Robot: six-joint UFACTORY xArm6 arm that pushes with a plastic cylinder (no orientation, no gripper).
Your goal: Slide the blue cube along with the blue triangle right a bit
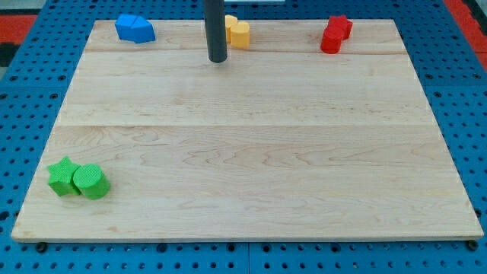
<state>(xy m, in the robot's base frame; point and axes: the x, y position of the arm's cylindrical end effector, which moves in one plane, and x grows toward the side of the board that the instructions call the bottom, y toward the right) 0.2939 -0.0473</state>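
Observation:
The blue cube (143,31) and the blue triangle (126,25) sit pressed together at the board's top left; the cube is at the left, the triangle at the right. My tip (218,58) rests on the board near the top centre, to the right of the blue pair and apart from it. The dark rod rises out of the view's top.
Two yellow blocks (237,32) sit just right of the rod, partly hidden behind it. Two red blocks (335,33) touch at the top right. A green star (62,176) and a green cylinder (90,181) touch at the bottom left. The wooden board (251,152) lies on a blue pegboard.

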